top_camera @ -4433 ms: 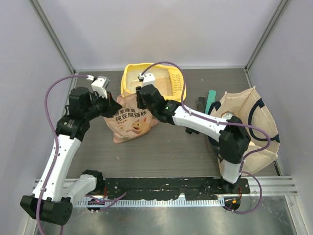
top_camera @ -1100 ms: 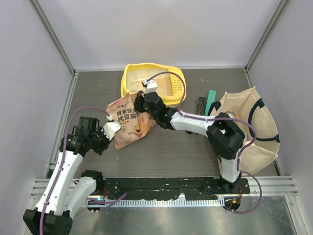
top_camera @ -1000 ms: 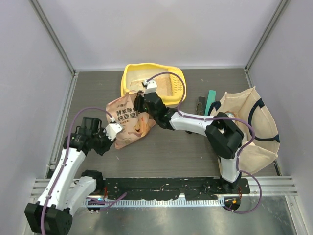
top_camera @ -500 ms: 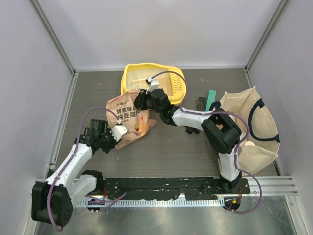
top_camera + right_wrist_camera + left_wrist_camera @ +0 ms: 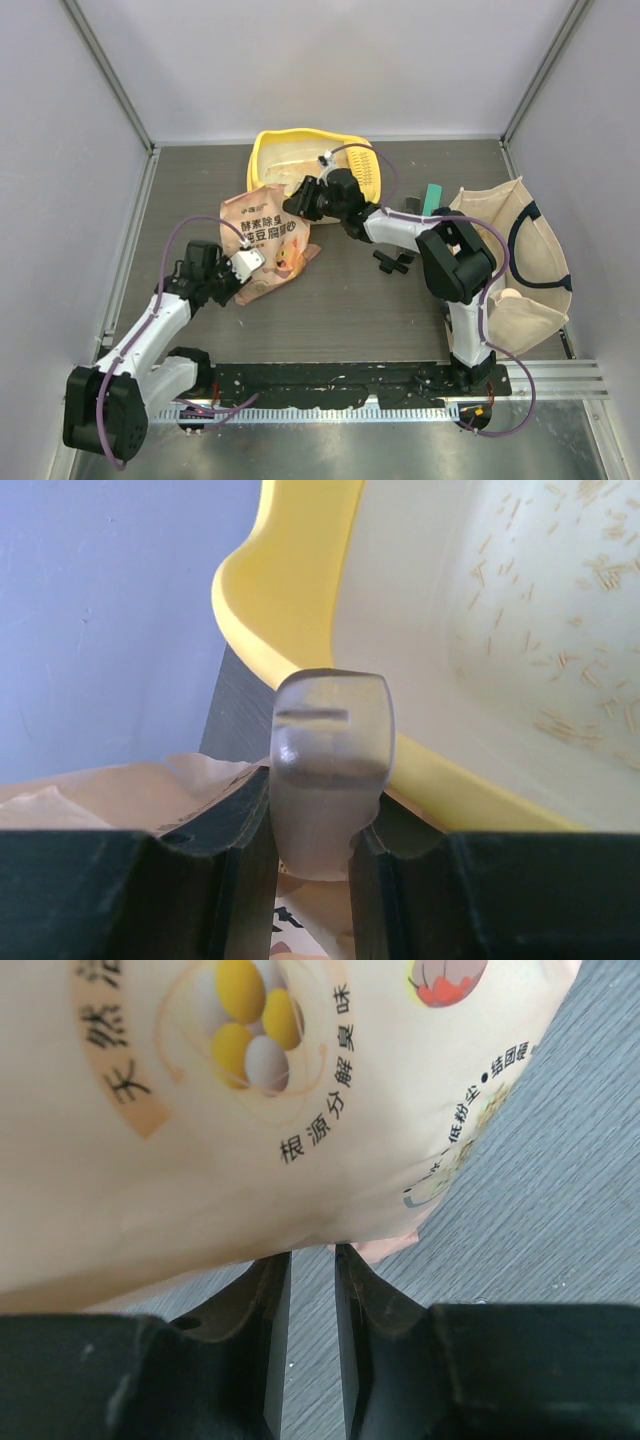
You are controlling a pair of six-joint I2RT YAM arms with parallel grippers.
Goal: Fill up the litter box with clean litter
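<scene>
From above, the litter box [image 5: 258,165] sits at the middle of the worktop's far edge. The bag [image 5: 265,235] of litter lies just in front of it, its top leaning toward the yellow rim. The left gripper [image 5: 243,268] is at the bag's near left corner and the right gripper [image 5: 300,200] at its top edge beside the box. A canvas tote [image 5: 520,240] lies by the right edge.

In the left wrist view the bag [image 5: 300,1080] bulges over the left gripper [image 5: 312,1255]. The fingers are drawn almost together, with a sliver of worktop [image 5: 560,1160] showing between them. Whether the tips catch the bottom seam cannot be told.

In the right wrist view the right gripper [image 5: 315,790] pinches a frosted tab [image 5: 330,730] with a slot, seemingly part of the bag's [image 5: 110,790] top. Behind it is the litter box [image 5: 300,590], holding only scattered litter [image 5: 560,690].

The bag looks soft, slumping and fairly heavy, with slick film. It probably needs a hold at the stiffer top strip and a lift from the bottom seam, since the granules will shift as it tips.
</scene>
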